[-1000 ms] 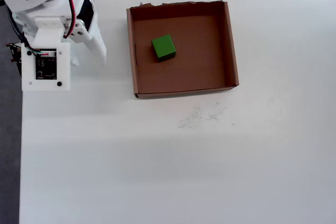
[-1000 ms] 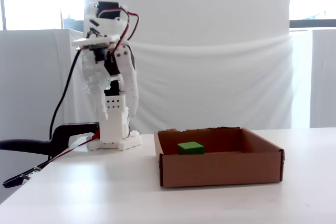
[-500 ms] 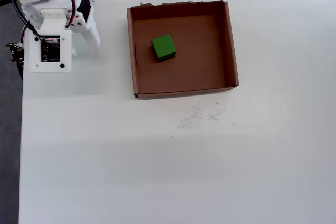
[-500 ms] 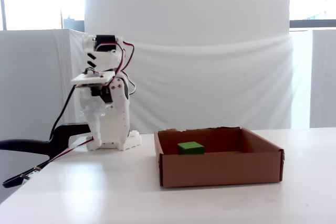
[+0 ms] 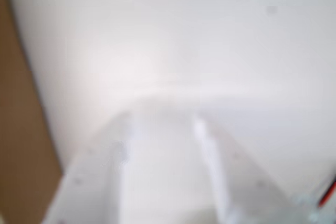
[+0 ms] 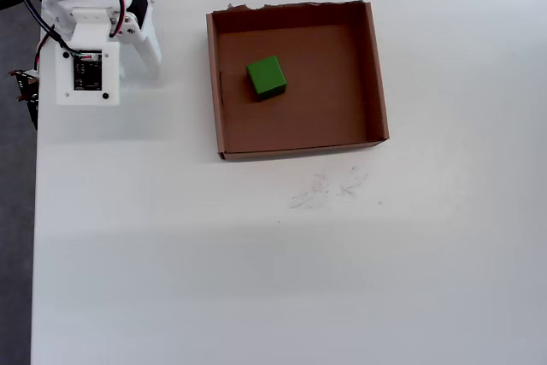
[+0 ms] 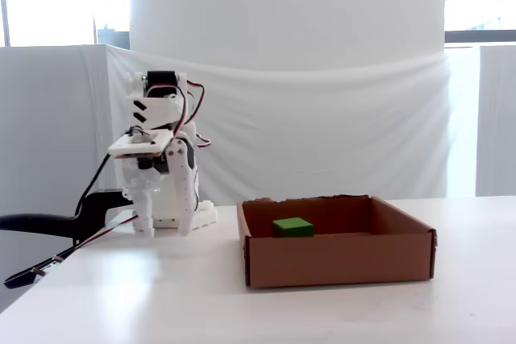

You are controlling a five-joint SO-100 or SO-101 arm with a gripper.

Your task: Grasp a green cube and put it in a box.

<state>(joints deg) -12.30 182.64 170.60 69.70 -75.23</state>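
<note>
The green cube (image 6: 266, 78) lies on the floor of the brown cardboard box (image 6: 373, 74), toward its left side; the fixed view shows the green cube (image 7: 292, 226) behind the front wall of the box (image 7: 339, 259). My arm is folded up at the table's far left, well clear of the box. The gripper (image 6: 141, 70) points down at the table with nothing in it. It hangs just above the table (image 7: 165, 230) in the fixed view. The wrist view is badly blurred: the white gripper (image 5: 163, 111) shows over white table, and I cannot make out how the jaws stand.
A black clamp (image 7: 48, 225) and cables sit at the table's left edge beside the arm's base (image 7: 173, 217). Faint pencil marks (image 6: 325, 187) lie on the table in front of the box. A brown strip (image 5: 18, 129) fills the wrist view's left edge.
The arm has folded down and back toward its base, and the gripper has dropped close to the table. The cube and box have not moved.
</note>
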